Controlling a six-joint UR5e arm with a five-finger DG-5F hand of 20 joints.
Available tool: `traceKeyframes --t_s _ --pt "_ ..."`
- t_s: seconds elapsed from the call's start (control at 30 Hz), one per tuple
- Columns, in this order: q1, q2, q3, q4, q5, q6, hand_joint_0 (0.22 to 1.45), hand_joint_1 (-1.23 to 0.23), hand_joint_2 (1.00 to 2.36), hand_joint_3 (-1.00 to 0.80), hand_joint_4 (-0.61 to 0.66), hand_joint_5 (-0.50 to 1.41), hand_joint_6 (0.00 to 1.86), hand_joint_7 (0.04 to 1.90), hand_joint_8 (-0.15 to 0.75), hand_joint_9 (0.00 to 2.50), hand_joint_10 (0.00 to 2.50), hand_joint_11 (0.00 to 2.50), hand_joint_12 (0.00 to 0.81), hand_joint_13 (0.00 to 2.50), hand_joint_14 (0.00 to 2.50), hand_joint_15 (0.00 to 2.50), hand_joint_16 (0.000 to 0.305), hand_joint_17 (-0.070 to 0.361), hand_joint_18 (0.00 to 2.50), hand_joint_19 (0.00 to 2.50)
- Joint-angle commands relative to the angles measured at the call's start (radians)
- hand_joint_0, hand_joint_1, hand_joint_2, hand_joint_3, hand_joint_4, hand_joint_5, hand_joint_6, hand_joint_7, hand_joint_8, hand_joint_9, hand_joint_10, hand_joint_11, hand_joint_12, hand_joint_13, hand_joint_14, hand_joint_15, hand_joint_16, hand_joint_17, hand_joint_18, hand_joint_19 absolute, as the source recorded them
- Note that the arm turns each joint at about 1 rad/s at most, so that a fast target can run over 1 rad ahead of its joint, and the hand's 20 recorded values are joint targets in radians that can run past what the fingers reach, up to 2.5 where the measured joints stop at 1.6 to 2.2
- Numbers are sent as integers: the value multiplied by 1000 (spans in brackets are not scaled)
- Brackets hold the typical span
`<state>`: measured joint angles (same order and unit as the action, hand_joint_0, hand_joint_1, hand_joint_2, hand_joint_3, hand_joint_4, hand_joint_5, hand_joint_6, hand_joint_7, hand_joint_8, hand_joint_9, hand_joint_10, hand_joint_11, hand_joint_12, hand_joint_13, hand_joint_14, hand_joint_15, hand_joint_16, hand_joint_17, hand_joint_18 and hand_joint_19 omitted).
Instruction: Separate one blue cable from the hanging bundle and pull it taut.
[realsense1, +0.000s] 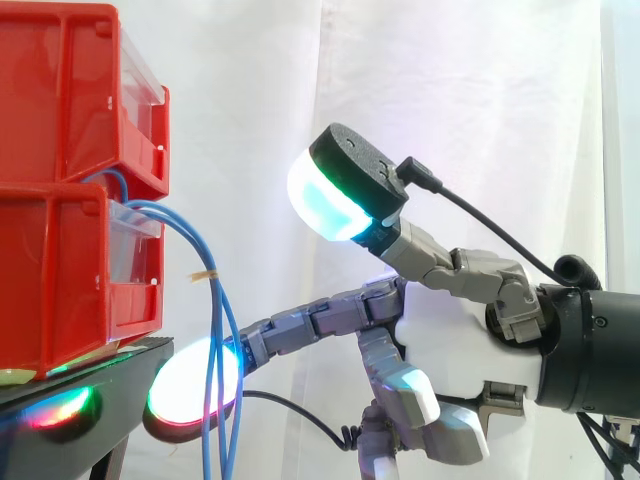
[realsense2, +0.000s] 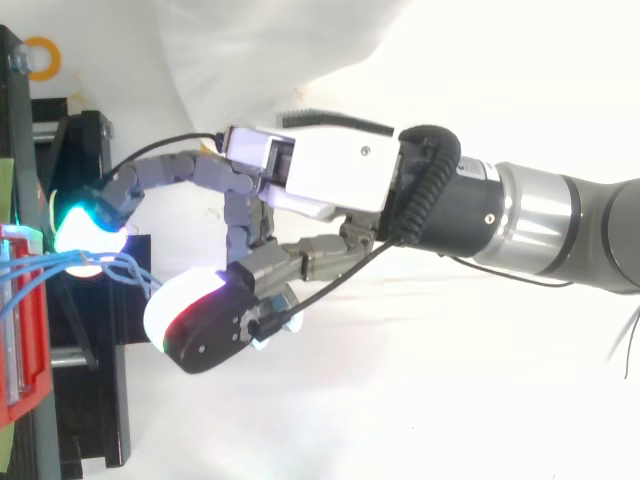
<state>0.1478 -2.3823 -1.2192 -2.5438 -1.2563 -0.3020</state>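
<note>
Several blue cables loop out of the red bins and hang down in front of the black stand. A small pale tie marks one of them. My hand comes in from the right. One long finger stretches out level, and its glowing fingertip lies against the hanging cables, just behind them. The thumb pad is raised high and stays clear of the cables. The other fingers curl down below the palm and hold nothing. In the top view the cables run between the outstretched fingertip and the thumb pad, unpinched.
Two red bins are stacked at the left, an upper one and a lower one, with clear inserts at their fronts. A white curtain hangs behind. A yellow ring sits at the stand's far corner.
</note>
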Motion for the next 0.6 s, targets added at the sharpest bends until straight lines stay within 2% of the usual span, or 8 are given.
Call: traceKeyframes --t_s 0.0,0.27,0.4,0.57 --pt "9 0 0 -1 2 8 347 -406 1000 -500 337 -209 501 640 419 1778 11 275 394 1867 17 406 82 184 2357 234" --pt "15 0 0 -1 -2 23 352 -409 1000 -500 336 -207 501 638 415 1779 12 283 395 1865 18 418 81 183 2344 248" --pt "15 2 0 -1 -6 54 352 -410 1000 -500 342 -203 501 652 411 1778 11 270 394 1867 15 412 80 180 2337 256" --pt "15 3 1 -3 -69 126 358 -412 1000 -500 359 -181 502 700 413 1789 12 286 384 1873 17 423 79 179 2327 294"
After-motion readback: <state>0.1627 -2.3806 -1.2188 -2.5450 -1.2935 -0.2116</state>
